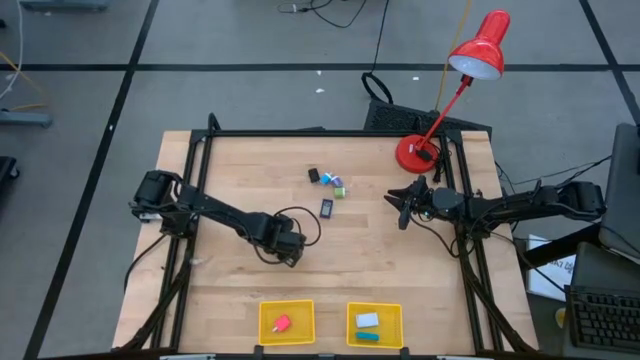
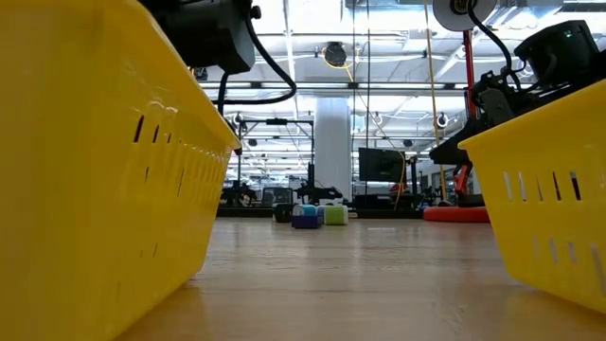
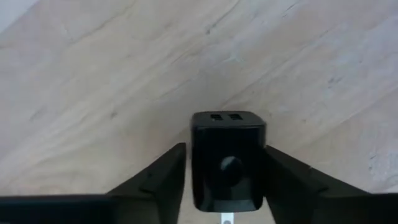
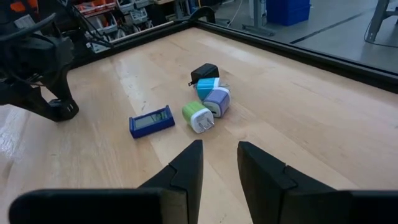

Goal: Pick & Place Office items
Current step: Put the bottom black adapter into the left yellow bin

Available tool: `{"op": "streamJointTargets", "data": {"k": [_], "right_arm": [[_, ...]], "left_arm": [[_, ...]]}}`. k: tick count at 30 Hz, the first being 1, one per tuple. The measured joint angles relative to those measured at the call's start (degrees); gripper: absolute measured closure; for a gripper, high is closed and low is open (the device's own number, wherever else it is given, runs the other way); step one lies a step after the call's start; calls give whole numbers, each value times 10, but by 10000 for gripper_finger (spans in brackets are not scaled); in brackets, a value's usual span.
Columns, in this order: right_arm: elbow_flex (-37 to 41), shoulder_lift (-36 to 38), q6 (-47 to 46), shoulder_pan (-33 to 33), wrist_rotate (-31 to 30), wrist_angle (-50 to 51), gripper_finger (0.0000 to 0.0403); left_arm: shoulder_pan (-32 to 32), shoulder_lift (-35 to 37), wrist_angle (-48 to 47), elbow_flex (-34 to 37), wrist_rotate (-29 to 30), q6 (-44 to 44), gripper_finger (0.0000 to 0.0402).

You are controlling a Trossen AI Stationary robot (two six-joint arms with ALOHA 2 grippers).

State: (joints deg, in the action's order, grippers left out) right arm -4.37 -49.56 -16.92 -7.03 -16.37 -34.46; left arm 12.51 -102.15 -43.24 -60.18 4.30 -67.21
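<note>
My left gripper (image 1: 291, 250) stands left of the table's middle, pointing down, shut on a black charger cube (image 3: 227, 134) with two ports. My right gripper (image 4: 219, 155) waits by the right edge with a narrow gap between its fingers and nothing in it. In front of it lie more office items on the wood: a black plug (image 4: 204, 73), a light blue one (image 4: 208, 86), a purple one (image 4: 217, 101), a green one (image 4: 198, 116) and a flat dark blue device (image 4: 152, 122). My left gripper pinches the black charger between its two fingers, one on each long side (image 3: 194, 171). The fingers come from above, pointing down. The port end (image 3: 227, 117) sticks out past the fingertips. Whether the charger rests on the table I cannot tell.
Two yellow trays stand at the near edge: the left one (image 1: 267, 310) holds a pink-red item (image 1: 281, 323), the right one (image 1: 392, 312) a white item (image 1: 367, 320) and a teal one (image 1: 367, 337). A red desk lamp (image 1: 440, 120) stands at the far right corner.
</note>
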Motion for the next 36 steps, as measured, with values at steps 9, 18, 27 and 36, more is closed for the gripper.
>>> {"op": "streamJointTargets", "data": {"k": [9,18,27,36], "right_arm": [[0,0,0,0,0,0,314],[0,0,0,0,0,1,314],[0,0,0,0,0,0,314],[0,0,0,0,0,-9,314]], "left_arm": [[4,7,-2,0,-29,108,257],[85,98,24,-2,-12,175,257],[229,139,92,-3,-4,206,257],[270,131,178,-3,33,181,257]]}}
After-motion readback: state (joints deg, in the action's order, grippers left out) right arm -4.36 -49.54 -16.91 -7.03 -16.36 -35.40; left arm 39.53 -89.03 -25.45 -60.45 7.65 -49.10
